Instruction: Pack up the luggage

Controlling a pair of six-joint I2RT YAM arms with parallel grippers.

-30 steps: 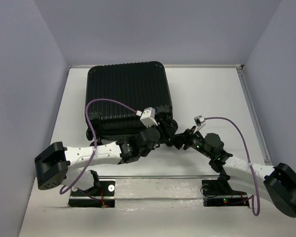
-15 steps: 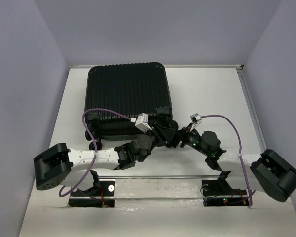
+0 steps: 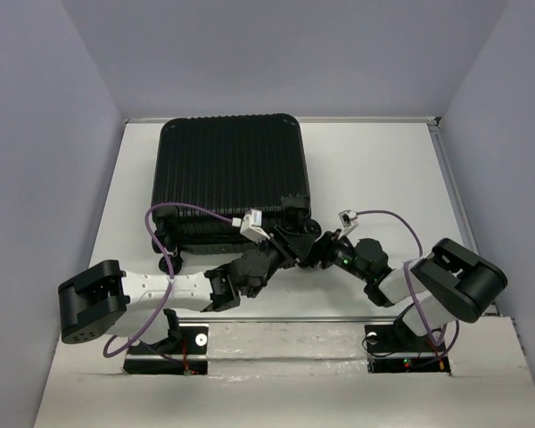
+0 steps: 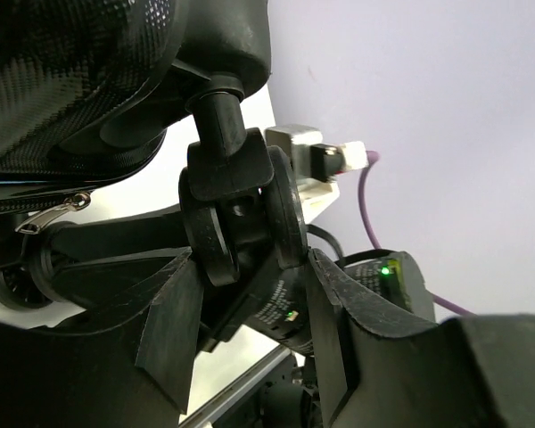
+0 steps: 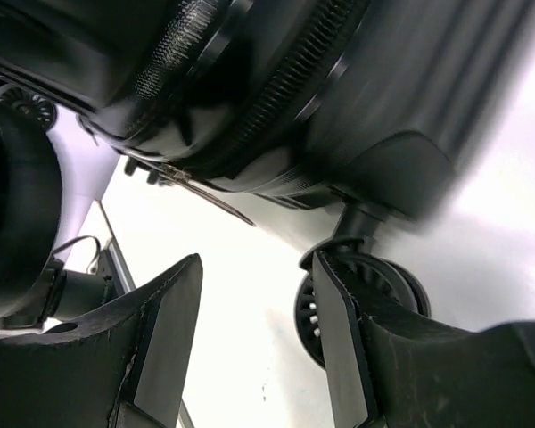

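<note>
The luggage [image 3: 230,174], a large black ribbed hard-shell suitcase, lies shut and flat at the back left of the table. Both grippers meet at its near right corner. My left gripper [image 3: 285,241] is closed on a black caster wheel [image 4: 241,218], held between its fingertips [image 4: 174,321]. My right gripper [image 3: 314,251] is open and holds nothing. In the right wrist view a caster wheel [image 5: 310,312] shows partly behind its right finger [image 5: 343,348], under the suitcase shell [image 5: 276,80] and its zipper pull [image 5: 205,192].
Purple cables [image 3: 183,209] loop from both wrists. The right arm's elbow [image 3: 455,285] is folded near the right base. A metal rail [image 3: 276,321] runs along the near table edge. White table surface [image 3: 383,169] lies to the right of the suitcase.
The right arm has folded in, its elbow swinging left from the far right. Both wrists stayed at the suitcase's near right corner and drew slightly nearer. The suitcase barely shifted.
</note>
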